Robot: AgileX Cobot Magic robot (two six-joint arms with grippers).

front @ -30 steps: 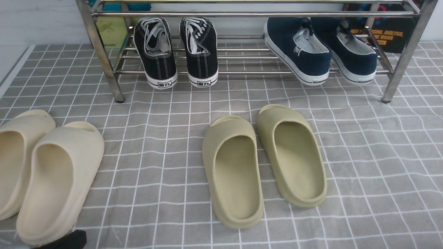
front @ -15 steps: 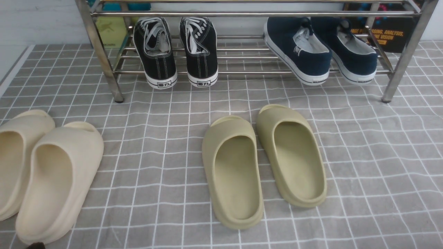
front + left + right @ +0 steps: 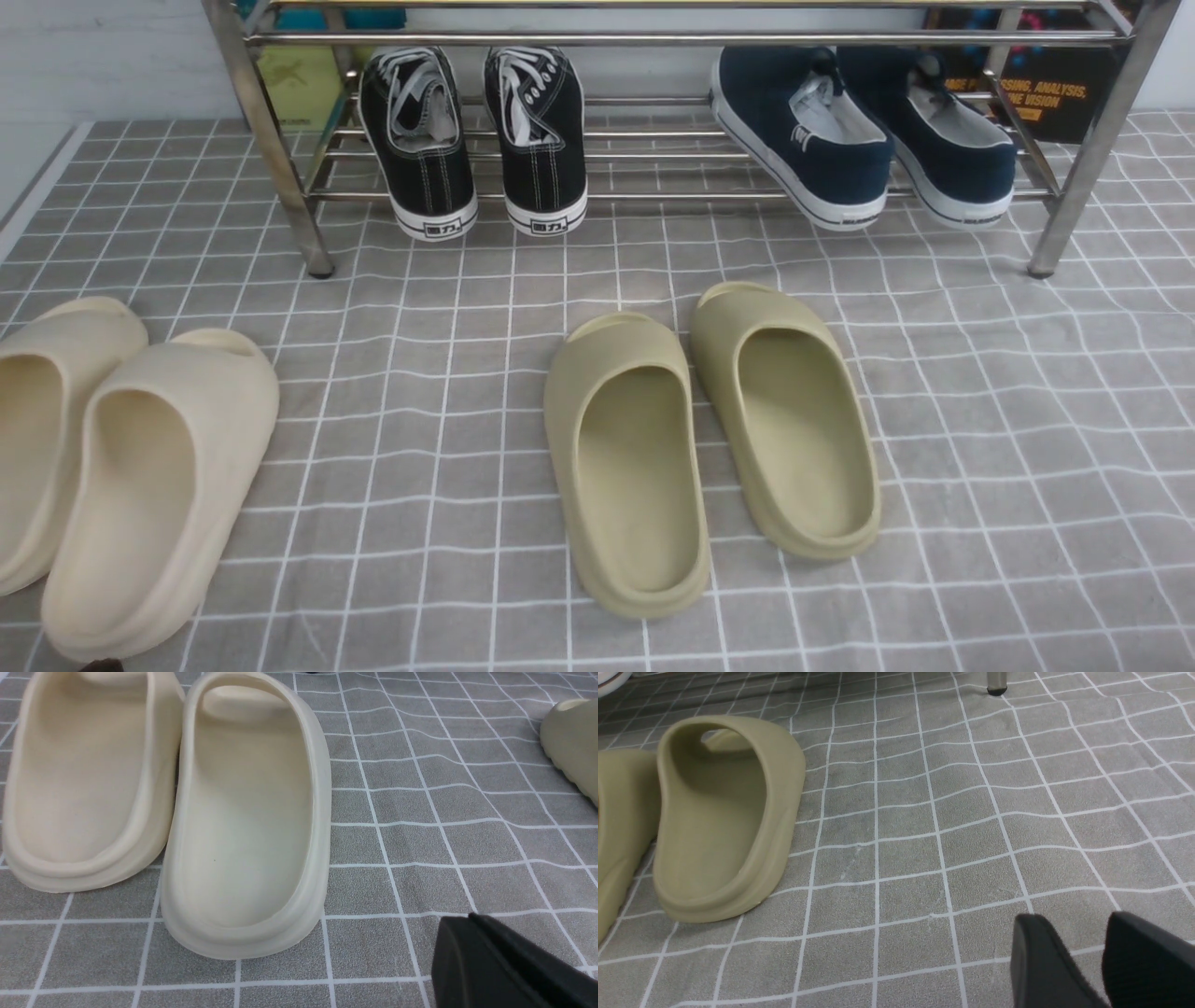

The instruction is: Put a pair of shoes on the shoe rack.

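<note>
A gray checked cloth (image 3: 448, 392) is covering the floor, rippling in places. At the far edge the shoe rack (image 3: 672, 39) is standing on its steel legs, spanning most of the front view. The pair of shoes (image 3: 476, 140), black with white laces and white soles, is sitting on the rack's lower bars toward its left end, side by side, heels facing the camera and overhanging the front bar. Two navy slip-ons (image 3: 864, 140) are resting on the same bars toward the right end, angled, heels outward. Behind the rack a dark box with orange lettering (image 3: 1055, 93) is leaning at the right.

On the cloth in front, a pair of cream slides (image 3: 168, 802) is lying at the left, touching each other, and a pair of olive slides (image 3: 709, 439) is lying near the middle, also touching.

The left gripper (image 3: 504, 961) is showing in its wrist view as one dark block with its fingers pressed together, holding nothing, hovering just beside the cream slides. The right gripper (image 3: 1104, 956) is hanging over bare cloth near the olive slides, its fingers (image 3: 1041, 961) standing slightly apart with a narrow gap, gripping nothing.
</note>
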